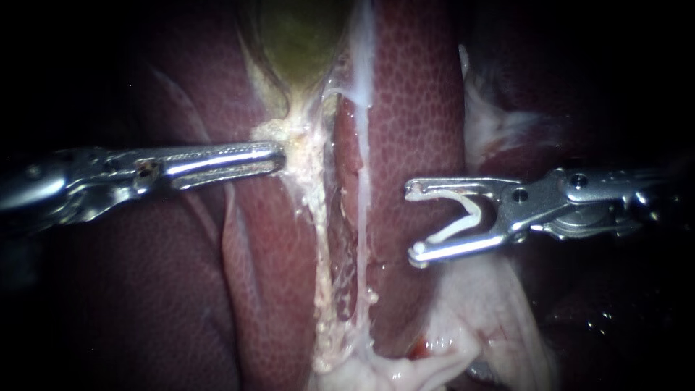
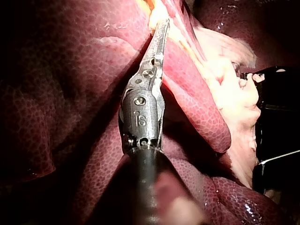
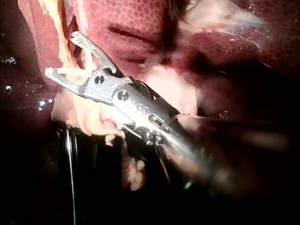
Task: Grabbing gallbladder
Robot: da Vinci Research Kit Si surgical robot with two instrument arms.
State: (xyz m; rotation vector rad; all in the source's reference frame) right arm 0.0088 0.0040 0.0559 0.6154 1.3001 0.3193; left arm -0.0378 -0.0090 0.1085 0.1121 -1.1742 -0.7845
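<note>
The gallbladder (image 1: 300,36), a greenish sac bedded in the liver (image 1: 416,108), looks soft, slick and easily torn to us, so we judge the tougher pale neck below it the place to hold. Our left instrument (image 1: 279,156) has its pincer closed on that neck. Our right instrument (image 1: 413,221), well apart, holds a pale clip (image 1: 472,206) in its spread pincer. Liver surface shows; only the edges are dark.

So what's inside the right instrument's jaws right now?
On the right instrument the jaws stand wide apart, both touching a white clip. No tissue between them; liver shows behind. The jaws cover its outer edges.
</note>
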